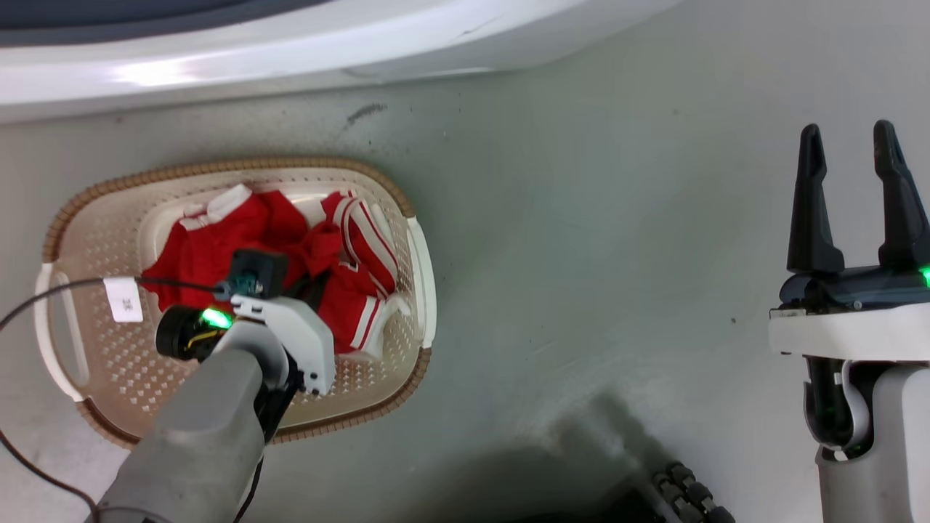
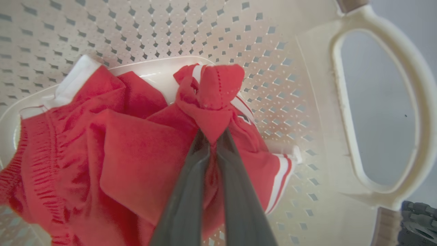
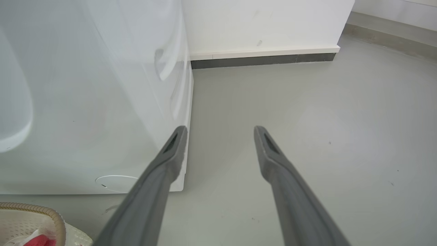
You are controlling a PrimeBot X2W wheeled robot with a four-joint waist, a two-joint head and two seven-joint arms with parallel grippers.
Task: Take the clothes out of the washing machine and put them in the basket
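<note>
The red clothes with white trim lie bunched inside the cream basket on the floor at the left of the head view. My left gripper reaches down into the basket, shut on a fold of the red clothes; the pinched cloth bulges up past its tips. The basket's perforated wall and a handle opening surround it. My right gripper hovers open over bare floor at the right, holding nothing. The washing machine runs along the top edge, its white front left of my right gripper.
Grey floor stretches between the basket and my right arm. A black cable with a white tag crosses the basket's left side. A white wall with a dark skirting strip stands beyond the machine. The robot's base shows at the bottom.
</note>
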